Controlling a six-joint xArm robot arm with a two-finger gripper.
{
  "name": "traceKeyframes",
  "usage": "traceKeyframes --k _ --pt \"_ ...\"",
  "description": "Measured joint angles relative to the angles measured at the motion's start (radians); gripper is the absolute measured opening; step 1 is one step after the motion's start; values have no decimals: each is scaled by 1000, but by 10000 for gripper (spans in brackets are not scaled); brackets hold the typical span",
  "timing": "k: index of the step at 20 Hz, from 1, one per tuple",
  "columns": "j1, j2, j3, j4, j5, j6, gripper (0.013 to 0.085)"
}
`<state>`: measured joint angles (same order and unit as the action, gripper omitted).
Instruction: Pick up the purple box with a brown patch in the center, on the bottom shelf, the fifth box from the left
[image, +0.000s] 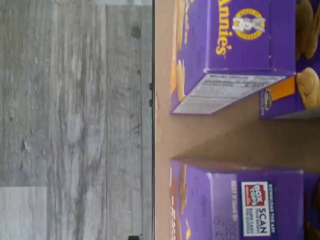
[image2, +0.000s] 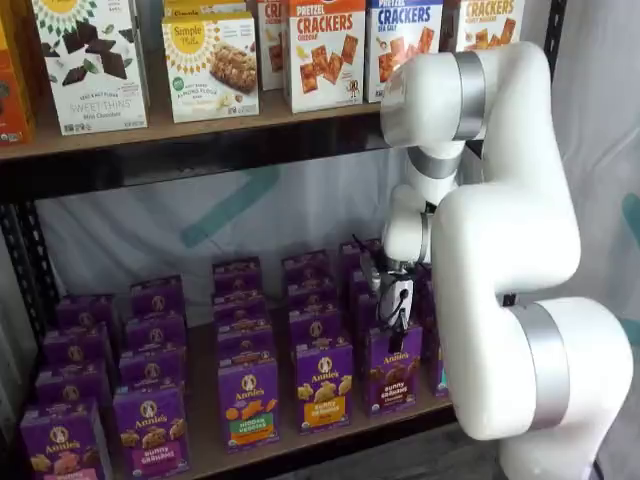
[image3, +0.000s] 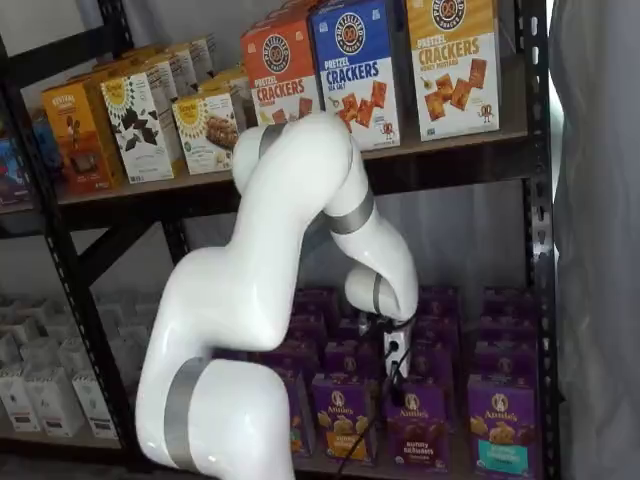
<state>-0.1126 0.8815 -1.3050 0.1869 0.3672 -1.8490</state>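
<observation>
The purple box (image2: 393, 369) with the brown central band and dark bunny crackers stands upright in the front row of the bottom shelf (image2: 203, 398); it shows in both shelf views (image3: 415, 425). My gripper (image2: 397, 312) hangs just above that box's top and points down; it also shows in a shelf view (image3: 397, 362). Its black fingers are small and partly hidden, so I cannot tell whether a gap shows. No box is in them. The wrist view shows two purple carton tops, one with a Box Tops label (image: 250, 207), on the brown board (image: 165, 135).
Purple cartons with a yellow-orange band (image2: 323, 385) and a teal band (image3: 500, 428) flank the box. More purple cartons stand in rows behind. Cracker boxes (image2: 325, 50) fill the higher shelf. The white arm (image2: 500, 250) stands in front. Grey floor (image: 75, 120) lies below the shelf edge.
</observation>
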Motion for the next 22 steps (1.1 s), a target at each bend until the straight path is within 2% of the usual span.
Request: traceKeyframes --k 3,7,8,12,22 --pt "-6 30 -31 -46 -1 37 850" --pt "-14 71 -86 -171 37 142 850" --pt "-15 79 -95 -183 40 153 850" --pt "-13 104 -123 -191 40 162 850" --pt "-5 147 -152 -256 7 228 850"
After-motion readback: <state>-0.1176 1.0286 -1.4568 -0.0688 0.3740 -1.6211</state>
